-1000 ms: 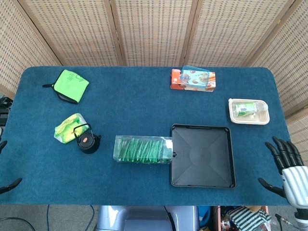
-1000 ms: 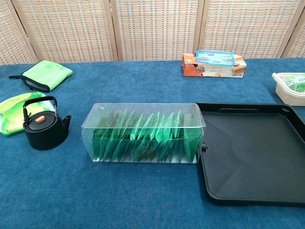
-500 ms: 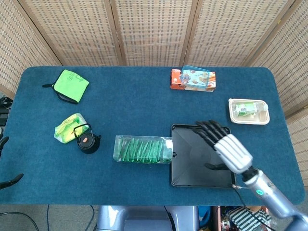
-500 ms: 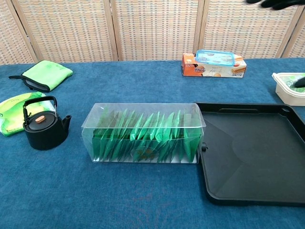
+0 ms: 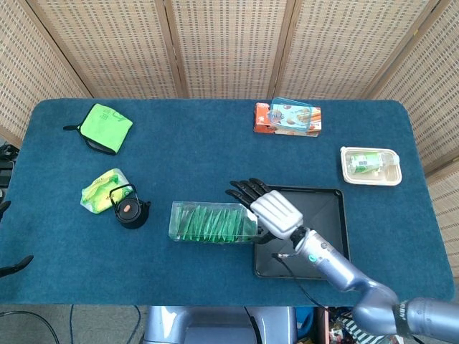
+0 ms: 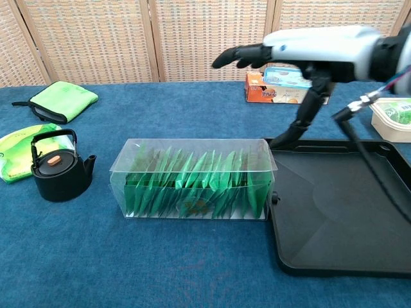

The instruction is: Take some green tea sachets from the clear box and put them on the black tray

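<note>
Fingers (image 5: 244, 190) of the right hand (image 5: 271, 210) are spread and hold nothing; the hand hangs above the right end of the clear box (image 5: 213, 222), not touching it. Green tea sachets (image 6: 192, 183) stand packed inside the box, whose right end sits just beside the left rim of the black tray (image 6: 385, 269). A kettle (image 5: 130, 209) stands left of the box, with bare cloth between them. Only the left hand's fingertips (image 5: 16, 266) show at the left edge; they are spread open.

Your right hand (image 5: 271, 210) hangs above the clear box's (image 5: 213, 222) right end. Sachets (image 6: 192, 181) stand inside the box, which touches the tray's (image 5: 331, 244) left edge. A kettle (image 5: 130, 208) sits left of the box.
</note>
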Robot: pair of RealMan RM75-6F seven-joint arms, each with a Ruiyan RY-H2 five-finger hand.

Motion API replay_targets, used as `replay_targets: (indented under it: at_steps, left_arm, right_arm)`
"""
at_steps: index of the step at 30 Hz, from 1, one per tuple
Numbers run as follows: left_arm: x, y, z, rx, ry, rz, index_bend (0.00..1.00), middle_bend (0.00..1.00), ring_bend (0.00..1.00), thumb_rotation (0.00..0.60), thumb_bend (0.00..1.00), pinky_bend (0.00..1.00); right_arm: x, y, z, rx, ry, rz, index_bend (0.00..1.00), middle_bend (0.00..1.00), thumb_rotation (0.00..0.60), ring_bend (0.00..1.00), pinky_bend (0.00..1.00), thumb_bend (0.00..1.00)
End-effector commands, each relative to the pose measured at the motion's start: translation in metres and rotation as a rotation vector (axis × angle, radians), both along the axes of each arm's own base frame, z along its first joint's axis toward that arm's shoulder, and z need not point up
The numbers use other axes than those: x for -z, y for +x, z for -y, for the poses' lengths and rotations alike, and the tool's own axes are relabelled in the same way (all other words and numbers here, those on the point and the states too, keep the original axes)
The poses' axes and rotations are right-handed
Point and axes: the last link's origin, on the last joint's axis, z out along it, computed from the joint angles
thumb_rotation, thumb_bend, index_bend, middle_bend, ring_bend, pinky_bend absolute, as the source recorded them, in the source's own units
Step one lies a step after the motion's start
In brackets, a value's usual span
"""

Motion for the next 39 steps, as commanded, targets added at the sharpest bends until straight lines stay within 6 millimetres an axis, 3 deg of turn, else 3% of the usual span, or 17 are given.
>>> replay_targets:
  at_steps: [1,19,39]
  left_arm:
    - [0.002,0.0,-0.001,-0.004,-0.008,-0.004,0.0,0.0,0.0,0.6,0.12,0.0]
    - [0.001,-0.001,-0.002,-0.017,0.0,0.002,0.0,0.0,0.0,0.6,0.12,0.0]
    - [0.0,-0.003,-0.003,-0.018,-0.009,0.021,0.0,0.0,0.0,0.6,0.12,0.0]
  right_arm:
    - [0.019,0.02,0.001,0.011,0.021,-0.017,0.1,0.0,0.6,0.0,0.0,0.15]
    - [0.056,0.034,-0.004,0.007,-0.02,-0.103,0.15,0.0,0.6,0.0,0.0,0.21]
    - [0.077,0.031,0.0,0.01,-0.052,-0.163,0.17,0.0,0.6,0.0,0.0,0.25]
